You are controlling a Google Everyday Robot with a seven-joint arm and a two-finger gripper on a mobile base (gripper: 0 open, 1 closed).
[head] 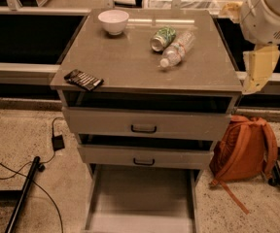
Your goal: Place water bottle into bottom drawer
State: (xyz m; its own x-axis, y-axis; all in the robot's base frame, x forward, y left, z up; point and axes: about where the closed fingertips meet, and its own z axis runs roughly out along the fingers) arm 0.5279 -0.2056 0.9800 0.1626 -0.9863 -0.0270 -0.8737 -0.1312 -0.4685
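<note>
Speckled, terrazzo-like flooring (23,130) runs under a grey cabinet whose flat, matte bench (130,67) carries several objects in the single camera view. On it the water bottle (178,49) lies on its side towards the back right, white cap pointing forward and to the left. Its clear, ribbed plastic has a pale label band. Lying flat, it would probably roll if nudged, so a grasp across its body looks the safer choice. A green patterned can (163,38) lies just beside it, close enough to crowd one side of any approach. A smooth white bowl (113,21) stands upright at the back left, and a flat dark ridged object (83,79) rests at the front left corner, slightly over the edge.

Below, the two upper drawers (145,123) with dark handles are partly pulled out. The bottom drawer (140,198) is drawn well out, a wide shallow tray with a bare grey floor, apparently ready to take the bottle.

At the right, the gripper (257,69) hangs as a cream, tapering piece under a rounded white joint, off the bench edge and well apart from the bottle. It is spread open. An orange fabric backpack (244,149) leans against the cabinet.
</note>
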